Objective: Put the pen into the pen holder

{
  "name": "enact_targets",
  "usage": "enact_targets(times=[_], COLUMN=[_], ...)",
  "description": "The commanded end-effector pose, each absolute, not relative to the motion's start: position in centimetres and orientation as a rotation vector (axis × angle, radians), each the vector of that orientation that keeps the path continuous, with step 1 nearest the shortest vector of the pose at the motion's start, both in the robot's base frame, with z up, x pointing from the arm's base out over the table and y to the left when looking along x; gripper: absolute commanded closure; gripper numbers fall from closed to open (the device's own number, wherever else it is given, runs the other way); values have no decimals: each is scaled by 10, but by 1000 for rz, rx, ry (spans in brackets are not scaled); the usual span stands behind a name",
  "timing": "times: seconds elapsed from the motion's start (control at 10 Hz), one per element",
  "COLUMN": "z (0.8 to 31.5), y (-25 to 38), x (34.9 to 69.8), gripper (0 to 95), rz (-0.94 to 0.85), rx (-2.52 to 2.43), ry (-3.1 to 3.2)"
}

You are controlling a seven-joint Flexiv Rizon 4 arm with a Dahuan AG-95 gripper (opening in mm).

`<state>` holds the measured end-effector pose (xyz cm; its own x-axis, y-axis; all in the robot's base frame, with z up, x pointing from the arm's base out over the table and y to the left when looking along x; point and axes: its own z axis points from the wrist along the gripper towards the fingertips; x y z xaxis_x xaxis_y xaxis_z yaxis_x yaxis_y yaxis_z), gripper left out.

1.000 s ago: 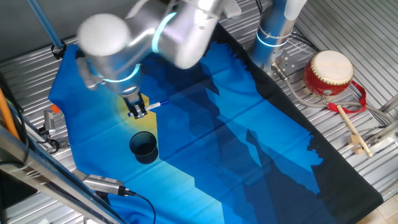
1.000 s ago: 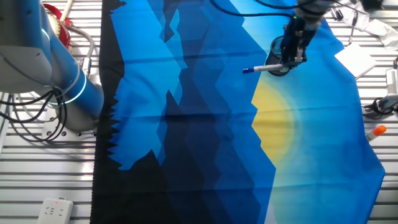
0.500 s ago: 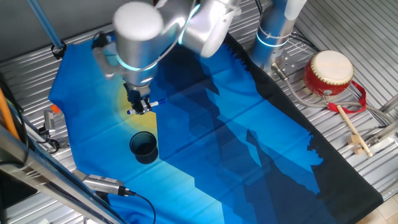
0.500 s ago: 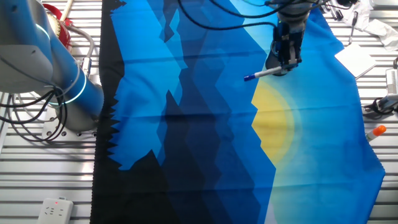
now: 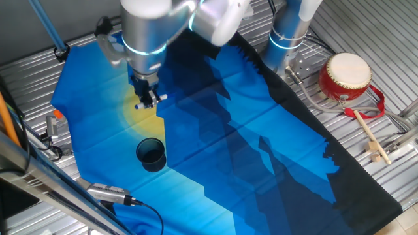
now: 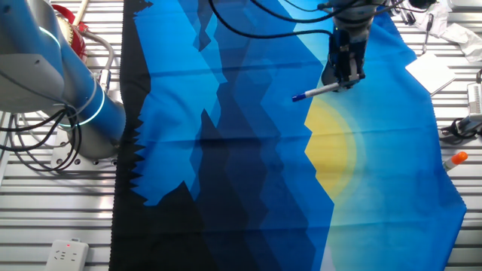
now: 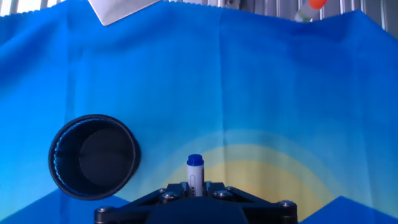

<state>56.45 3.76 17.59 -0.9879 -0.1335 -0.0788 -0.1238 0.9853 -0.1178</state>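
Note:
My gripper [image 5: 147, 103] is shut on the pen [image 6: 316, 90], a slim white marker with a blue tip. It hangs over the yellow patch of the blue cloth. In the hand view the pen [image 7: 194, 174] sticks out between the jaws with its blue cap forward. The pen holder [image 5: 151, 155], a dark round cup, stands upright on the cloth in front of the gripper. In the hand view its open mouth and rim [image 7: 55, 155] lie left of the pen and apart from it. My gripper [image 6: 343, 75] covers most of the cup in the other fixed view.
A red-and-cream drum [image 5: 346, 75] and a wooden drumstick [image 5: 369, 138] lie on the metal slats at the right. The arm's base [image 5: 287, 32] stands at the back. A white sheet [image 6: 431, 71] and an orange-capped item [image 6: 454, 159] lie beside the cloth.
The gripper has risen and moved away from the cup with the pen in it. The pen still lies level in the grip.

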Motion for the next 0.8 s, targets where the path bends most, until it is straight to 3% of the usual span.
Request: enact_targets(times=[0.1,0.8], z=[179,180], y=[42,42], x=[560,559], gripper=[950,950], rz=[-211,-255], rx=[-206,-233], ry=[3121,3101])
